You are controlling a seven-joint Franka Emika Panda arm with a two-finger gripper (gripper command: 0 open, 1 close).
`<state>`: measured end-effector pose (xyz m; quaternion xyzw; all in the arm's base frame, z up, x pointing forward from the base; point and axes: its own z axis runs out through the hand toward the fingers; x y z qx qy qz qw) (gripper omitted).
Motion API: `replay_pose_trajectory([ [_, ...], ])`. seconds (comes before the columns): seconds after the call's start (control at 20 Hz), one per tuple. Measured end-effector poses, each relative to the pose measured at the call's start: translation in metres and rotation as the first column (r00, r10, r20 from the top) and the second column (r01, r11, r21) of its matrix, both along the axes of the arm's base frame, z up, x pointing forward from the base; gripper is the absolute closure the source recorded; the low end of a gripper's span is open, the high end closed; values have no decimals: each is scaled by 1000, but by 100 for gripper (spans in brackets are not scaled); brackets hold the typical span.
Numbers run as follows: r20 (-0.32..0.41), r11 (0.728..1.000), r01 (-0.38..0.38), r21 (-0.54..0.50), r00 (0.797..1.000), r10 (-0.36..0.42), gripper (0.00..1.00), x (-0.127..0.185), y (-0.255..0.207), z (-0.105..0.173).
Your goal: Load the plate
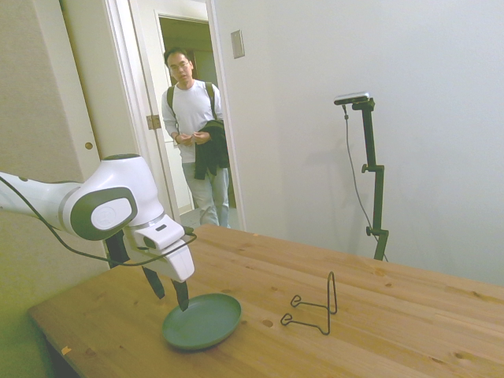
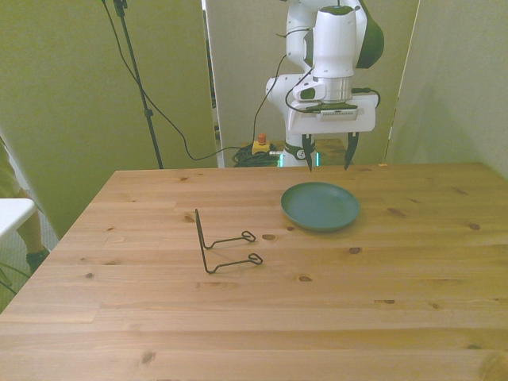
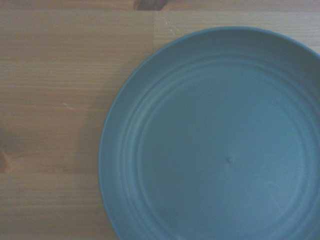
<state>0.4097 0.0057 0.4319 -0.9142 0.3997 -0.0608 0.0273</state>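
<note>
Where the side view looks across the wooden table [image 1: 378, 315], the round, shallow, dull dark-green plate [image 1: 203, 321] lies flat near the table's near-left part, and the white arm's two-finger gripper [image 1: 168, 293] hangs over the plate's far-left rim with its dark fingers [image 1: 182, 294] spread wide and holding nothing, one tip just at the rim. A thin black wire rack [image 1: 315, 307] stands on the table beside the plate, apart from it, and a person in a white shirt [image 1: 193, 134] stands in the doorway behind. From the front view, the plate [image 2: 321, 205] sits toward the far edge of the table [image 2: 317, 317], the gripper [image 2: 328, 155] above its far side with fingers [image 2: 350, 151] wide apart, and the rack [image 2: 221, 246] stands to the front view's left of the plate, nearer the camera. Seen from the wrist view, the plate [image 3: 220, 145] fills most of the picture, empty, on the wood grain [image 3: 55, 100].
</note>
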Motion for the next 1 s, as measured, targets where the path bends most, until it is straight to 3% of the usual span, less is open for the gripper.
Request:
replay_pose_trajectory([
  [0.35, -15, 999, -25, 33, 1000, 25, 0, 4, -26, -7],
  [0.5, -22, 997, -74, 34, 997, 74, 0, 11, -54, -9],
  [0.8, -51, 985, -163, -52, 986, 160, 0, 31, -88, -6],
  [1.0, -52, 983, -166, -80, 985, 162, 0, 36, -106, -1],
])
